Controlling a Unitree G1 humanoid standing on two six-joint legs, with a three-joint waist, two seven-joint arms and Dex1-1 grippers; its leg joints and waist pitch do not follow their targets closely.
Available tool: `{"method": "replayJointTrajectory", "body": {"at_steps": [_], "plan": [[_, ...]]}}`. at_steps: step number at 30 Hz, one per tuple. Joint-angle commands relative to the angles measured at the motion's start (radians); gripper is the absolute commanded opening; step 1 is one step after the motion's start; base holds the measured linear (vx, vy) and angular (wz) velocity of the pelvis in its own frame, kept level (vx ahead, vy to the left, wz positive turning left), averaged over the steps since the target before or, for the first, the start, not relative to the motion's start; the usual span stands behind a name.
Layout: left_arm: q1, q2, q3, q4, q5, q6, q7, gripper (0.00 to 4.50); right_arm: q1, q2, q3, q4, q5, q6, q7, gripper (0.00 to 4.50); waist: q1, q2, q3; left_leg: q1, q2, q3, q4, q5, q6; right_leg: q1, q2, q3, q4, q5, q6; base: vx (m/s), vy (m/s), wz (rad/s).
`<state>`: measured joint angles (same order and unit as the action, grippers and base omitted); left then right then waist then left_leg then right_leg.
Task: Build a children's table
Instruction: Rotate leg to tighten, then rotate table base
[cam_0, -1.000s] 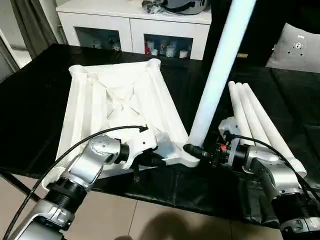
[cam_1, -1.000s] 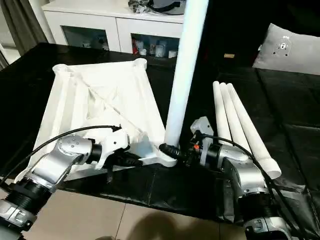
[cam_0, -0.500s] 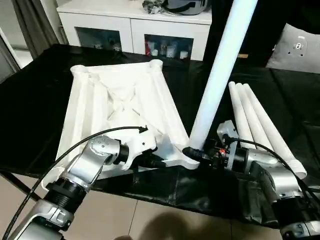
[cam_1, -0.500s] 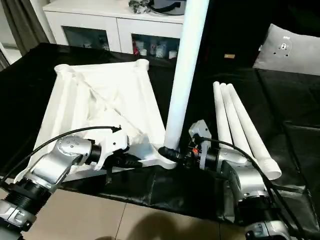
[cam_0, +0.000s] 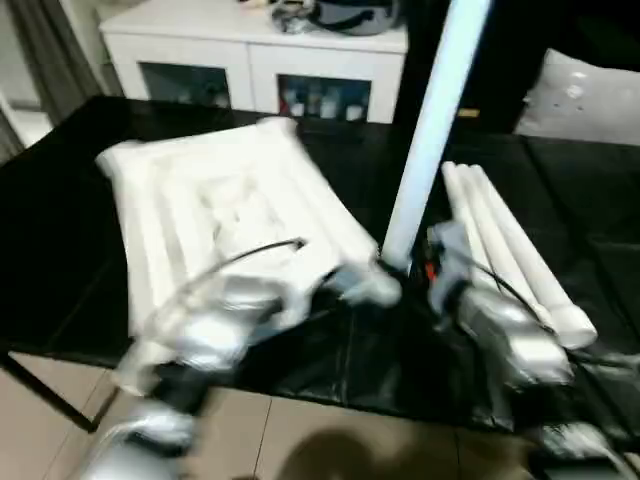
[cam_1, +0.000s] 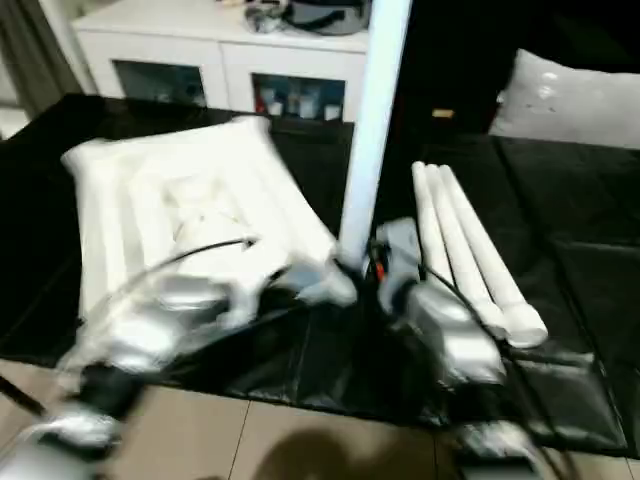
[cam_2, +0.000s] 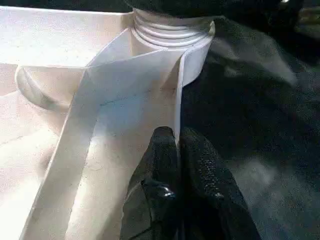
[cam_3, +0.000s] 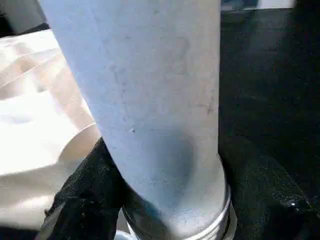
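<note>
The children's table is partly built. In the left eye view its top (cam_0: 225, 215) lies underside up on the black counter (cam_0: 60, 250), one leg (cam_0: 425, 130) stands in the near corner socket, and three spare legs (cam_0: 510, 250) lie beside it, still to be fitted.

In the left wrist view, the left claw (cam_2: 178, 145) is pinched tight on a thin rib of the top, just short of the threaded socket (cam_2: 170, 32).

In the right wrist view, the right claw (cam_3: 165, 200) grips the base of the upright leg, black fingers (cam_3: 85, 195) on both sides.
</note>
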<state>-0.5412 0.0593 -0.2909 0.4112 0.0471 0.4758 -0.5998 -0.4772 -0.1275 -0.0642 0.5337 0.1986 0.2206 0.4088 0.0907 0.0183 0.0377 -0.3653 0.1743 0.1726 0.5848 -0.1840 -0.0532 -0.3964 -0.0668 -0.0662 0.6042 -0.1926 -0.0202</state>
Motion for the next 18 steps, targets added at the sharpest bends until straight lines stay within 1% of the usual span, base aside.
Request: {"method": "replayJointTrajectory", "body": {"at_steps": [1, 3, 4, 5, 6, 7, 8, 9, 10, 11, 12, 13, 14, 15, 16, 17, 18], "plan": [[-0.017, -0.019, 0.074, 0.007, -0.005, -0.040, 0.107, 0.00, 0.025, 0.024, 0.022, 0.042, -0.006, 0.015, 0.001, 3.25, 0.007, -0.020, -0.058, 0.002, 0.047, -0.015, -0.062, -0.133, 0.053, 0.049, -0.082, 0.049, -0.080, -0.209, -0.153, 0.000, 0.000, 0.00], [-0.016, -0.015, 0.068, 0.001, -0.001, -0.031, 0.097, 0.00, 0.025, 0.028, 0.018, 0.041, -0.004, 0.010, 0.004, 3.32, 0.006, -0.019, -0.058, -0.002, 0.047, -0.015, -0.061, -0.111, 0.067, 0.051, -0.082, 0.049, -0.074, -0.160, -0.164, 0.000, 0.000, 0.00], [-0.015, -0.011, 0.065, 0.002, 0.002, -0.028, 0.093, 0.00, 0.028, 0.025, 0.016, 0.036, -0.004, 0.013, 0.009, 3.44, 0.003, -0.019, -0.061, -0.010, 0.044, -0.017, -0.059, -0.084, 0.077, 0.059, -0.081, 0.046, -0.067, -0.112, -0.173, 0.000, 0.000, 0.00], [-0.015, -0.006, 0.060, 0.002, 0.006, -0.029, 0.090, 0.00, 0.029, 0.024, 0.015, 0.034, -0.004, 0.013, 0.009, 3.59, 0.002, -0.018, -0.063, -0.011, 0.044, -0.017, -0.057, -0.071, 0.087, 0.058, -0.082, 0.045, -0.065, -0.079, -0.181, 0.000, 0.000, 0.00], [-0.013, 0.003, 0.050, 0.003, 0.014, -0.033, 0.085, 0.00, 0.031, 0.022, 0.014, 0.032, -0.004, 0.012, 0.008, 3.67, 0.001, -0.018, -0.062, -0.007, 0.044, -0.015, -0.057, -0.075, 0.094, 0.055, -0.079, 0.044, -0.067, -0.079, -0.188, 0.000, 0.000, 0.00], [-0.011, 0.014, 0.040, 0.009, 0.021, -0.041, 0.083, 0.00, 0.034, 0.016, 0.014, 0.029, -0.003, 0.006, 0.011, 3.78, 0.003, -0.015, -0.061, -0.005, 0.045, -0.014, -0.055, -0.083, 0.097, 0.055, -0.081, 0.045, -0.069, -0.091, -0.194, 0.000, 0.000, 0.00], [-0.011, 0.019, 0.036, 0.014, 0.025, -0.049, 0.085, 0.00, 0.039, 0.007, 0.017, 0.024, -0.009, -0.009, 0.015, 3.78, 0.003, -0.016, -0.061, -0.004, 0.046, -0.014, -0.056, -0.085, 0.097, 0.054, -0.080, 0.046, -0.069, -0.091, -0.195, 0.000, 0.000, 0.00], [-0.012, 0.024, 0.031, 0.019, 0.031, -0.060, 0.087, 0.00, 0.044, -0.002, 0.022, 0.019, -0.021, -0.021, 0.013, 3.89, 0.003, -0.015, -0.060, -0.004, 0.047, -0.014, -0.057, -0.087, 0.097, 0.054, -0.080, 0.045, -0.069, -0.095, -0.196, 0.000, 0.000, 0.00], [-0.013, 0.028, 0.027, 0.024, 0.036, -0.072, 0.089, 0.00, 0.049, -0.012, 0.028, 0.014, -0.034, -0.033, 0.009, 4.02, 0.004, -0.016, -0.058, -0.004, 0.049, -0.014, -0.058, -0.098, 0.089, 0.053, -0.080, 0.045, -0.070, -0.110, -0.194, 0.000, 0.000, 0.00], [-0.016, 0.032, 0.022, 0.032, 0.044, -0.086, 0.094, 0.00, 0.058, -0.018, 0.026, -0.003, -0.027, -0.030, 0.028, 4.11, 0.004, -0.016, -0.058, -0.003, 0.049, -0.014, -0.059, -0.103, 0.086, 0.053, -0.079, 0.044, -0.071, -0.118, -0.193, 0.000, 0.000, 0.00], [-0.016, 0.032, 0.022, 0.032, 0.044, -0.086, 0.094, 0.00, 0.058, -0.018, 0.026, -0.003, -0.027, -0.030, 0.028, 4.16, 0.004, -0.017, -0.057, -0.002, 0.049, -0.014, -0.059, -0.119, 0.082, 0.054, -0.081, 0.046, -0.074, -0.137, -0.186, 0.000, 0.000, 0.00], [-0.022, 0.038, 0.016, 0.045, 0.058, -0.107, 0.103, 0.00, 0.072, -0.026, 0.021, -0.037, -0.014, -0.013, 0.051, 4.32, 0.003, -0.016, -0.054, -0.003, 0.047, -0.014, -0.061, -0.136, 0.080, 0.054, -0.080, 0.045, -0.079, -0.167, -0.176, 0.000, 0.000, 0.00], [-0.025, 0.041, 0.014, 0.050, 0.064, -0.116, 0.106, 0.27, 0.079, -0.030, 0.020, -0.053, -0.011, -0.006, 0.055, 4.38, 0.003, -0.018, -0.053, -0.003, 0.047, -0.014, -0.061, -0.143, 0.079, 0.054, -0.080, 0.046, -0.081, -0.181, -0.166, 0.000, 0.000, 0.00], [-0.027, 0.043, 0.016, 0.052, 0.061, -0.115, 0.103, 0.43, 0.084, -0.034, 0.020, -0.063, -0.012, -0.001, 0.056, 4.46, 0.003, -0.019, -0.053, -0.002, 0.048, -0.014, -0.063, -0.149, 0.077, 0.053, -0.081, 0.046, -0.081, -0.198, -0.161, 0.000, 0.000, 0.00], [-0.027, 0.043, 0.022, 0.047, 0.050, -0.110, 0.090, 0.43, 0.091, -0.041, 0.019, -0.077, -0.010, -0.002, 0.063, 4.46, 0.001, -0.016, -0.051, -0.004, 0.047, -0.016, -0.065, -0.162, 0.070, 0.053, -0.080, 0.045, -0.086, -0.238, -0.150, 0.000, 0.000, 0.00], [-0.027, 0.042, 0.030, 0.039, 0.034, -0.104, 0.072, 0.43, 0.097, -0.048, 0.019, -0.092, -0.007, -0.005, 0.073, 4.46, 0.003, -0.017, -0.051, 0.001, 0.047, -0.015, -0.064, -0.172, 0.065, 0.050, -0.082, 0.046, -0.090, -0.268, -0.141, 0.000, 0.000, 0.00], [-0.024, 0.043, 0.038, 0.024, 0.022, -0.112, 0.058, 0.57, 0.107, -0.059, 0.021, -0.117, -0.002, 0.000, 0.083, 4.48, 0.005, -0.012, -0.051, 0.001, 0.049, -0.016, -0.065, -0.173, 0.060, 0.048, -0.081, 0.046, -0.090, -0.267, -0.142, 0.000, 0.000, 0.00]]}}
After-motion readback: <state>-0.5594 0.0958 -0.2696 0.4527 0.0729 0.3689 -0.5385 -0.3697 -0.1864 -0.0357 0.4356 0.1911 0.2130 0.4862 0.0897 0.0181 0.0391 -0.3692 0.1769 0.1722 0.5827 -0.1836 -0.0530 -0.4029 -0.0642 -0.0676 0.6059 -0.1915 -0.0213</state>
